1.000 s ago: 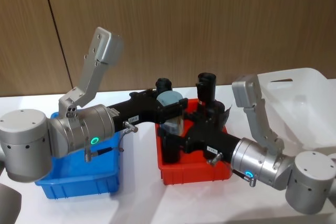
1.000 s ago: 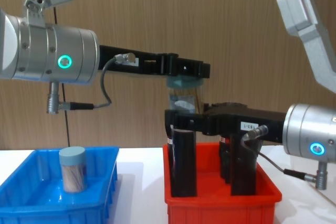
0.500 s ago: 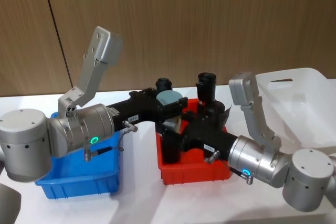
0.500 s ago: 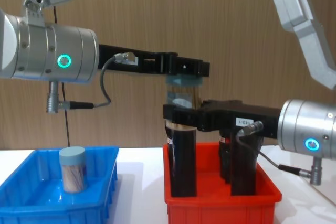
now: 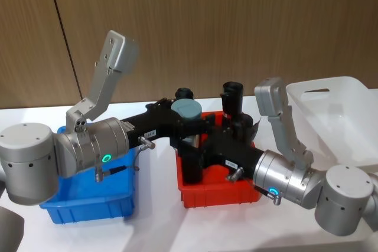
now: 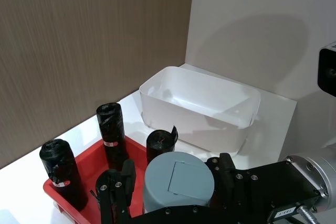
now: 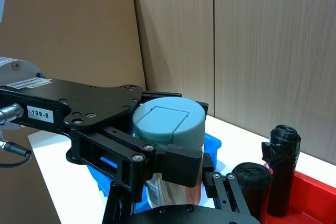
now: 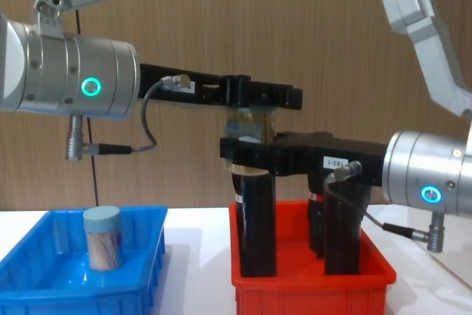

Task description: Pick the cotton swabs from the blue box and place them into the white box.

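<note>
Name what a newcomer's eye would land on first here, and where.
A cotton swab jar with a pale blue lid hangs above the red bin, clamped in the right pincer, with the left pincer open beside the jar's body. Tall black rolls stand in that bin. A second jar sits in the blue box on the robot's left.

Lab: white table (image 5: 156,205), wood-panel wall (image 5: 236,28)

The head camera looks forward and down on the red bin (image 5: 207,198) from well above; the chest camera faces its front wall level, near. Both wrist cameras sit close above it, sharing the cotton swabs jar (image 7: 168,121).
</note>
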